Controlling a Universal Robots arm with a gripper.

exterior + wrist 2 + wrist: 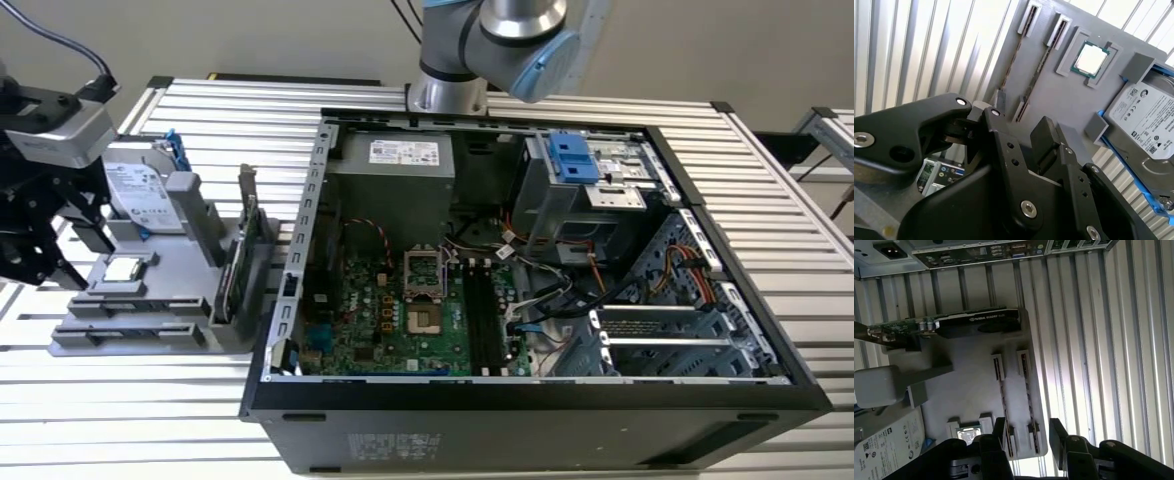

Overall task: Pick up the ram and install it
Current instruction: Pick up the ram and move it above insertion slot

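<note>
The ram (1027, 390) stands on edge in a slot of the grey holder (969, 390) on the slatted counter (1094, 340), beside the open computer case (534, 420). The gripper (1028, 435) hangs over it, fingers spread wide and grasping nothing. A second stick (1004, 397) sits alongside.

Parts count
Two ram sticks (1041, 66), one processor (1090, 58), one hard drive (1141, 117), one graphics card (974, 320), one computer case (534, 405).
</note>
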